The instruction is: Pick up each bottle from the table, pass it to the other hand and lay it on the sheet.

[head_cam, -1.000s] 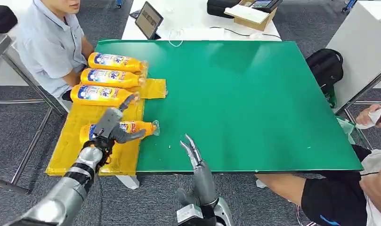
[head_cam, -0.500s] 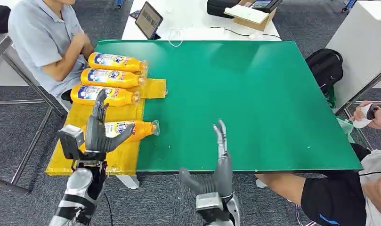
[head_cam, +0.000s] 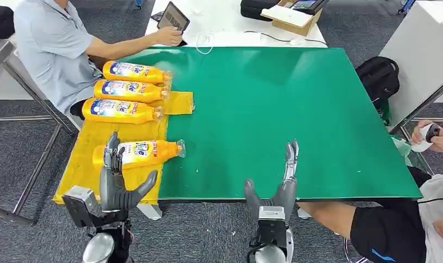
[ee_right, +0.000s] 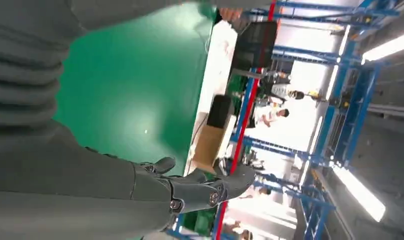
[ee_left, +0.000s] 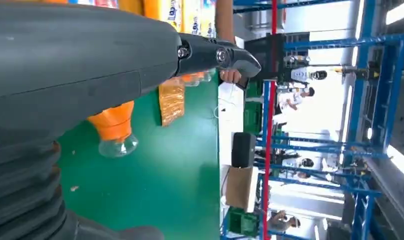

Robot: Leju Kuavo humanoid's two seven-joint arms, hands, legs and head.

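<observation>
Several orange bottles lie on the yellow sheet (head_cam: pixel 82 164) at the green table's (head_cam: pixel 274 109) left edge. The nearest bottle (head_cam: pixel 142 153) lies alone, its clear cap pointing right onto the green; it also shows in the left wrist view as an orange bottle (ee_left: pixel 112 127). Three more bottles (head_cam: pixel 123 90) lie side by side behind it. My left hand (head_cam: pixel 114 183) is raised just in front of the nearest bottle, fingers spread, holding nothing. My right hand (head_cam: pixel 279 189) stands upright at the table's front edge, fingers straight, empty.
A person in a grey shirt (head_cam: pixel 52 49) sits at the far left, reaching a hand to a tablet (head_cam: pixel 173 17) on the white table behind. Another person (head_cam: pixel 421 208) sits at the right. A black bag (head_cam: pixel 379 76) lies beside the table.
My left hand rose from over the nearest bottle and drew back toward me. My right hand moved right along the front edge. The person reached out to the tablet.
</observation>
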